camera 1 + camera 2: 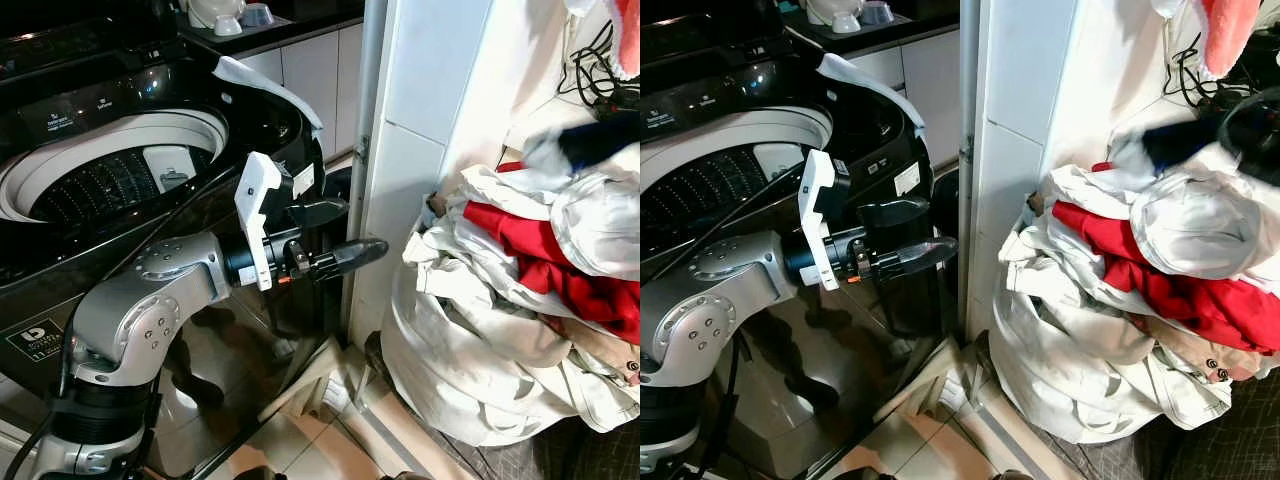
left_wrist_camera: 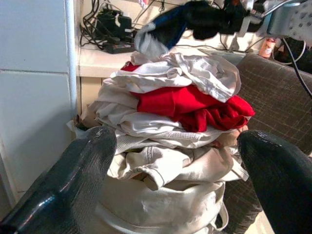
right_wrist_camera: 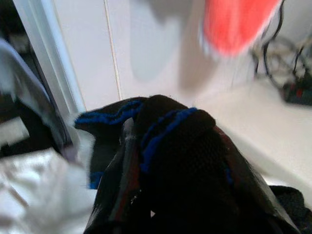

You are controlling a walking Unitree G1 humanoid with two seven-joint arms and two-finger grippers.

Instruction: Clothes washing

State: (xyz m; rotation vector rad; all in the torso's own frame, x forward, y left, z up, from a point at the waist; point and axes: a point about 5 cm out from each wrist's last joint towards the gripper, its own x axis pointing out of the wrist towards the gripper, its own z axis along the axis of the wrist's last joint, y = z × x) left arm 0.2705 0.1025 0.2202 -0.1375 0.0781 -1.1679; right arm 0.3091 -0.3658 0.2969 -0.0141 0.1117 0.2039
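The washer [image 1: 110, 170] stands lid-up at the robot's left, drum bare, ready to load. Beside it a bag [image 1: 470, 380] carries the clothes pile [image 1: 540, 260], heaped high. Above the pile the right gripper [image 2: 204, 19] pinches a dark blue-trimmed garment [image 3: 170, 161], lifted clear. The left gripper [image 1: 335, 235] hovers between washer and pile, fingers spread, empty.

Head eyes look down at washer [image 1: 110, 170] and laundry pile [image 1: 520, 300]; left wrist faces that pile closely.
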